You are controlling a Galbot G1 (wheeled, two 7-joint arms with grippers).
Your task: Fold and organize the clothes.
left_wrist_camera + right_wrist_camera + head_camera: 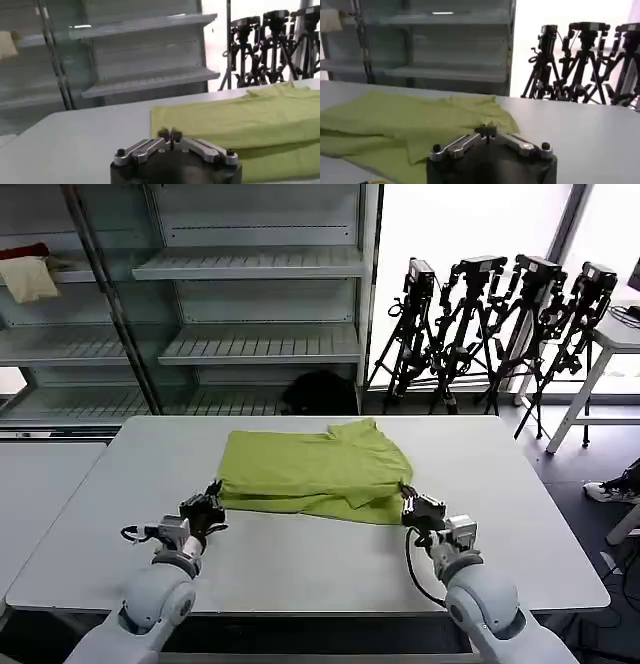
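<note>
Green T-shirt (312,474) folded on white table (300,569); left gripper (208,509) closed at its left corner, right gripper (418,509) closed at its right corner.

Plain lime-green T-shirt (312,474), white table (300,554)

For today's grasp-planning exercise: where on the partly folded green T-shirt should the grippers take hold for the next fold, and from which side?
Probably the near hem corners. The T-shirt lies doubled on the table, its layered near edge facing the robot. The left gripper and right gripper sit shut at those two corners, so coming in low from the robot's side, each pinching both layers, looks best.
</note>
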